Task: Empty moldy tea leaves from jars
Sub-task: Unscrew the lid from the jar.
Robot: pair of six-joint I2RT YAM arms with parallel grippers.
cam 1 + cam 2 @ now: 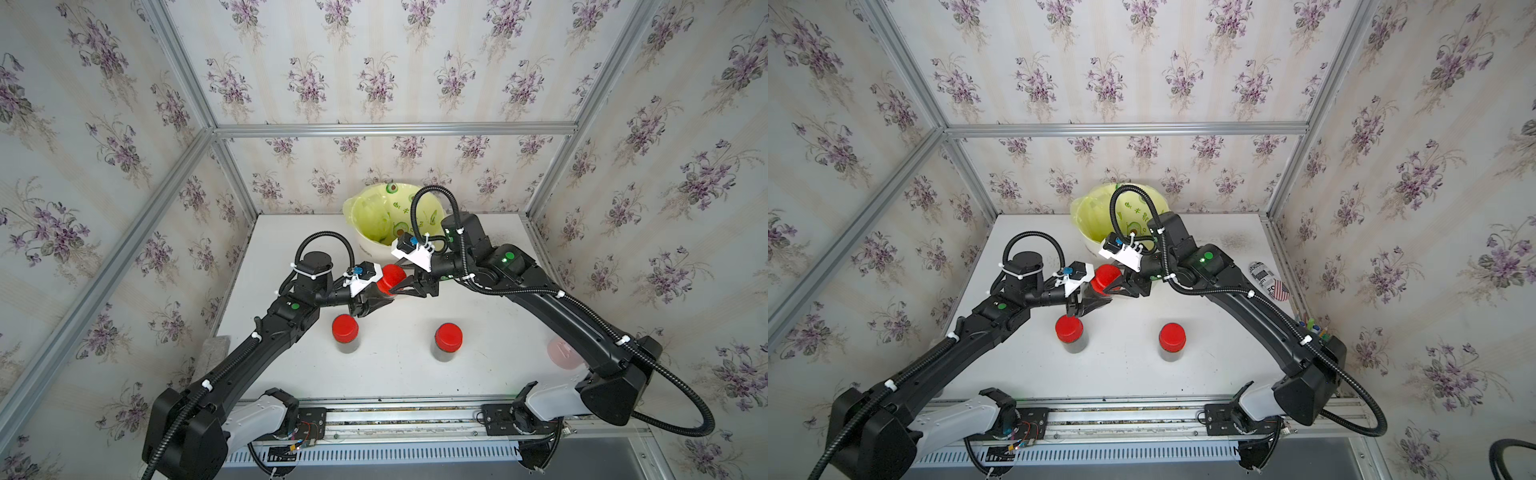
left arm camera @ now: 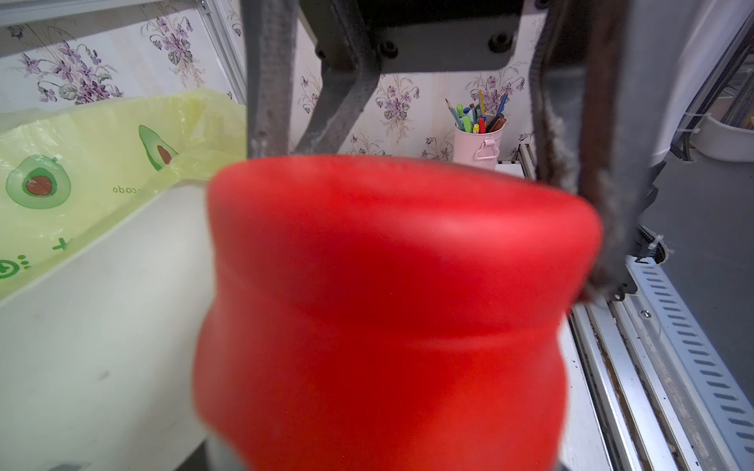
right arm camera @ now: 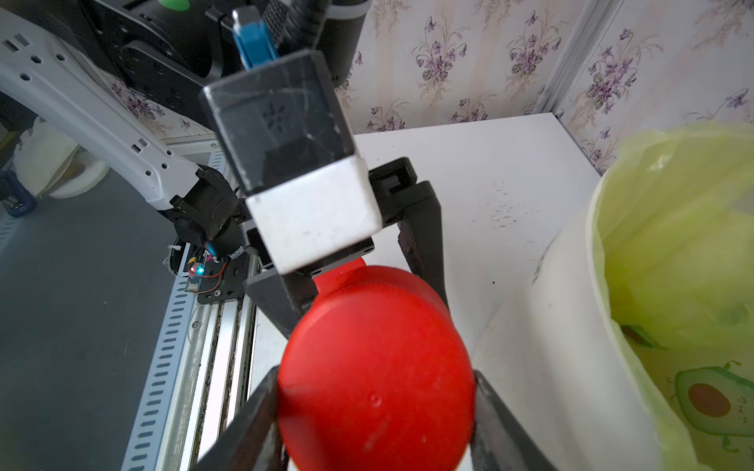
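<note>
left end effector [image 1: 380, 300] is clamped on a small clear cylindrical jar [image 1: 386, 291] above the white worktop [image 1: 395, 374]; right end effector [image 3: 375, 407] grips its round red screw lid [image 1: 392, 276].

bin [image 1: 368, 248] behind raised jar [image 1: 390, 278] | two standing jars [image 1: 345, 328] before it, on table [image 1: 395, 374]

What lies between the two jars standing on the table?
Nothing: the table is bare between the left jar and the right jar, as both top views show.
</note>
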